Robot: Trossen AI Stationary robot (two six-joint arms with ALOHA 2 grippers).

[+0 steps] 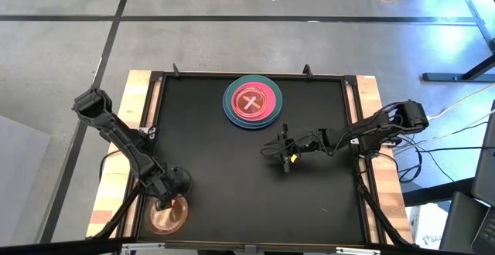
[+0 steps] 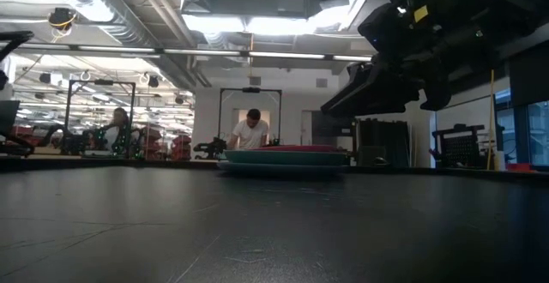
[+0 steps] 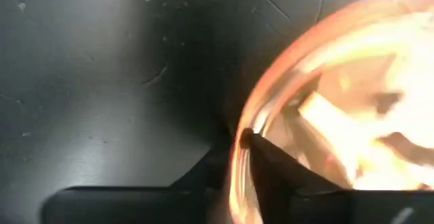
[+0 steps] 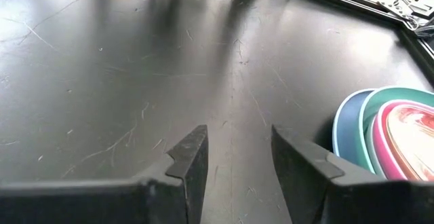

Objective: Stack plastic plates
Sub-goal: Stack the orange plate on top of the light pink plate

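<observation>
A stack of plates (image 1: pixel 252 103) rests on the black table near the middle of its far edge: blue at the bottom, then teal and pink, with a red translucent one with stick-like marks on top. The low view shows the stack (image 2: pixel 283 158) flat on the table. A translucent orange plate (image 1: pixel 172 215) is at the near left corner, under my left gripper (image 1: pixel 165 201), which is shut on its rim. My right gripper (image 4: pixel 239 149) is open and hovers above bare table, to the near right of the stack (image 4: pixel 390 139). My left gripper has the orange plate by its rim (image 3: pixel 243 142). One finger (image 3: pixel 291 180) is inside the plate and the other (image 3: pixel 135 200) is outside, so the rim is pinched between them. The fingers come from above. Whether the plate is lifted off the table cannot be told.
A raised dark frame (image 1: pixel 352 116) runs around the black table top, with wooden boards (image 1: pixel 385 170) outside it. Bare black surface (image 1: pixel 216 170) lies between the orange plate and the stack. Beyond the table, people (image 2: pixel 250 133) are in the room.
</observation>
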